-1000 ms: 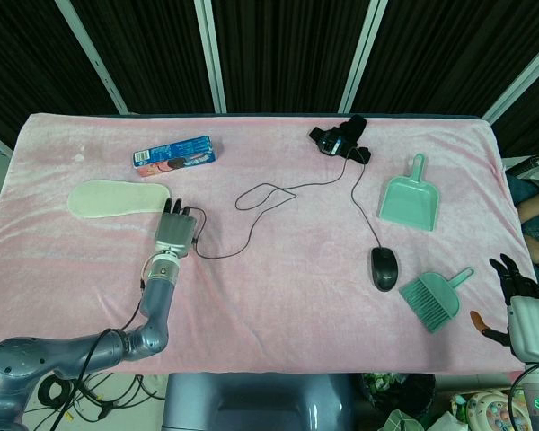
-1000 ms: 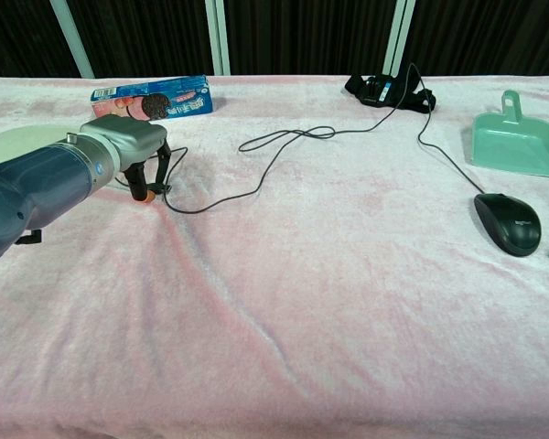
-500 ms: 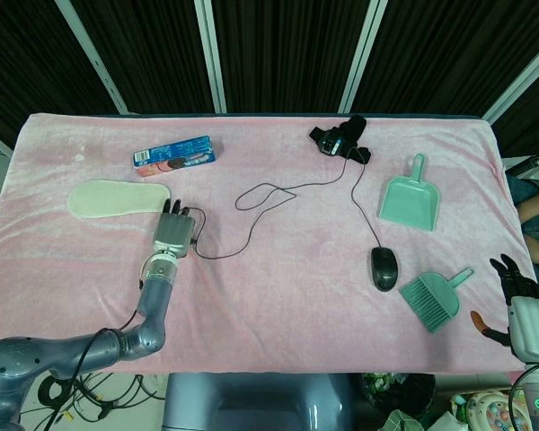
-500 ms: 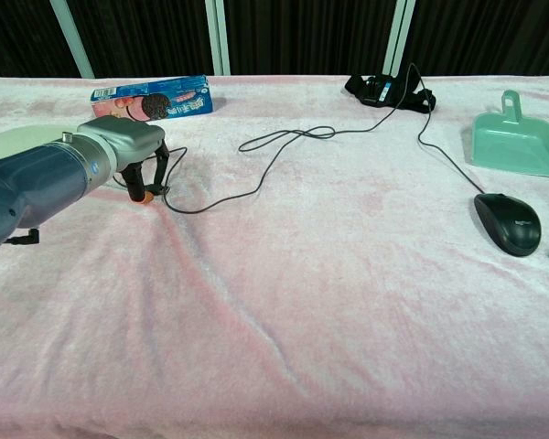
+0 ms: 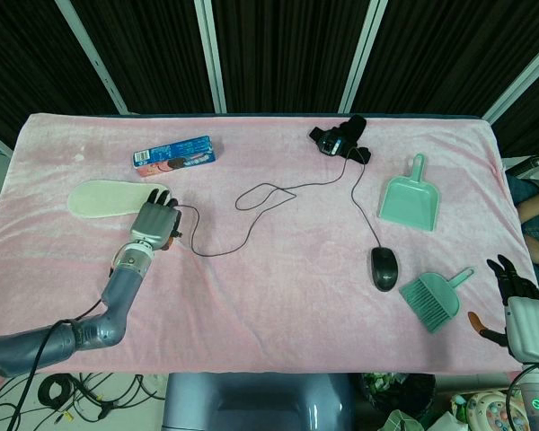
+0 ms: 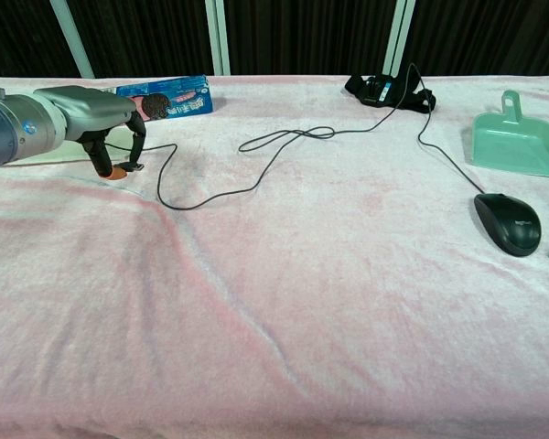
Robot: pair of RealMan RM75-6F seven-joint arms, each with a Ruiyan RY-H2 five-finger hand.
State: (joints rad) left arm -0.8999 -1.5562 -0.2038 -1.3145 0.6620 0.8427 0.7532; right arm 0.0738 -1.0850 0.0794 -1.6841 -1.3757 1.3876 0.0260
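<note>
My left hand hovers low over the pink cloth beside a white insole, fingers curled down. It pinches the free end of the black mouse cable; in the chest view the plug sits between the fingertips of the left hand. From there the cable loops across the cloth to a black mouse. Off the table's front right corner, my right hand holds nothing, its fingers spread.
A blue cookie box lies behind the left hand. A black strapped device sits at the back. A green dustpan and a green brush lie right of the mouse.
My left hand has moved left toward the insole, dragging the cable end with it. The right hand has stayed in place.
</note>
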